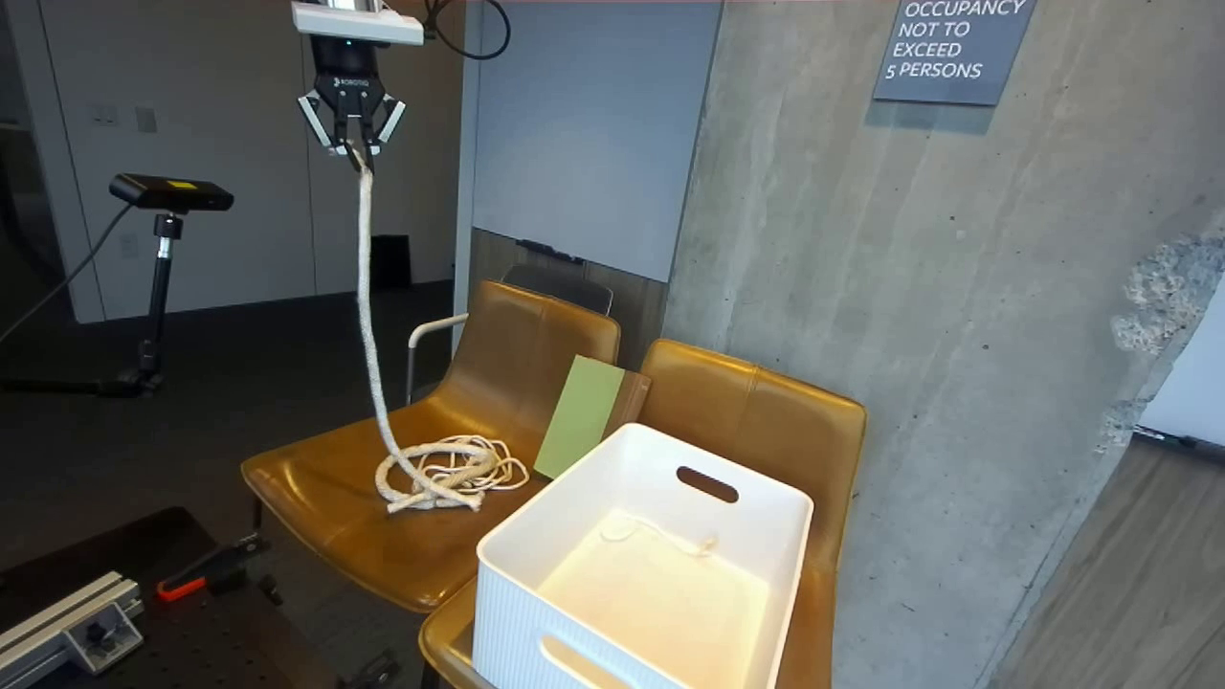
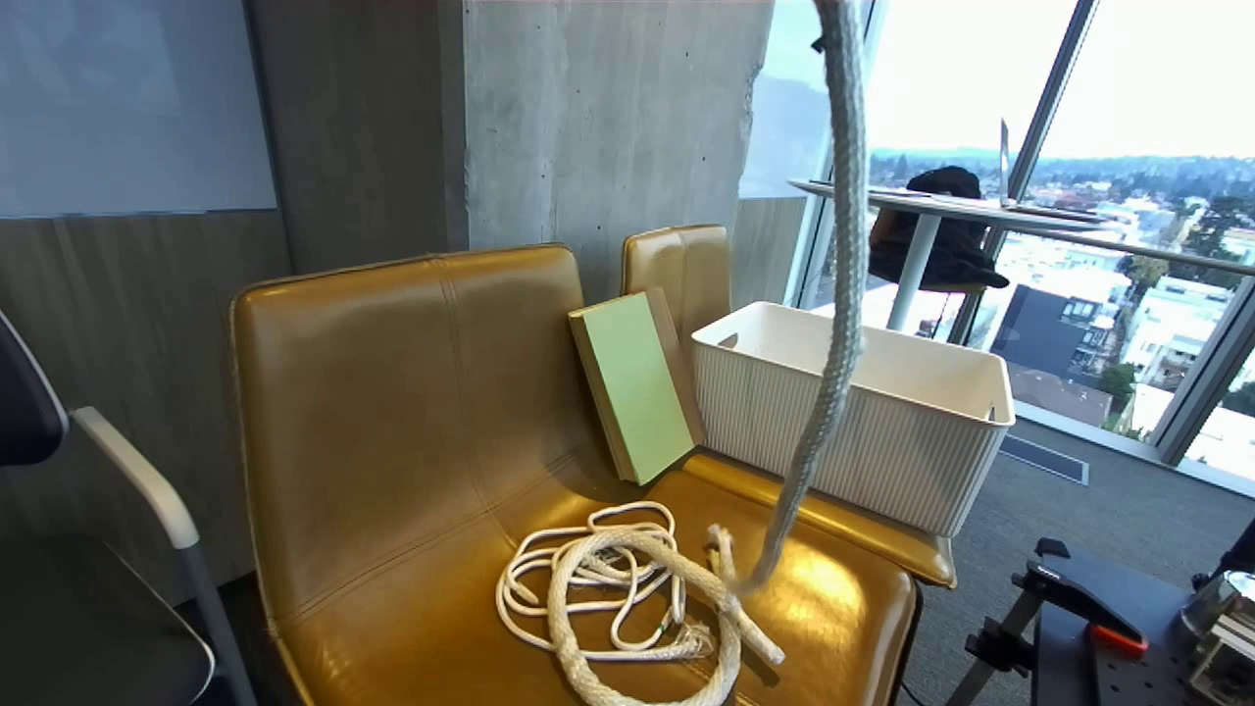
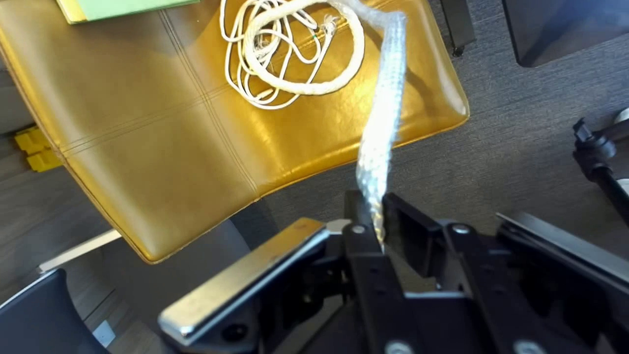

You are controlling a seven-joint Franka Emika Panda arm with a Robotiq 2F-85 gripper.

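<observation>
Wrist view: the gripper (image 3: 376, 209) is clamping in its jaws a thick white rope (image 3: 379, 123), which is hanging down and lying coiled over a thin cord (image 3: 268, 45) on a brown chair (image 3: 147, 118), near a green book (image 3: 128, 7).

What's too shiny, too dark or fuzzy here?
In the wrist view, the thick braided rope is washed out and the gripper holding it looks slightly fuzzy; in an exterior view, the sky is bleached white and light glares off the nearer leather chair; in an exterior view, the floor looks very dark.
</observation>
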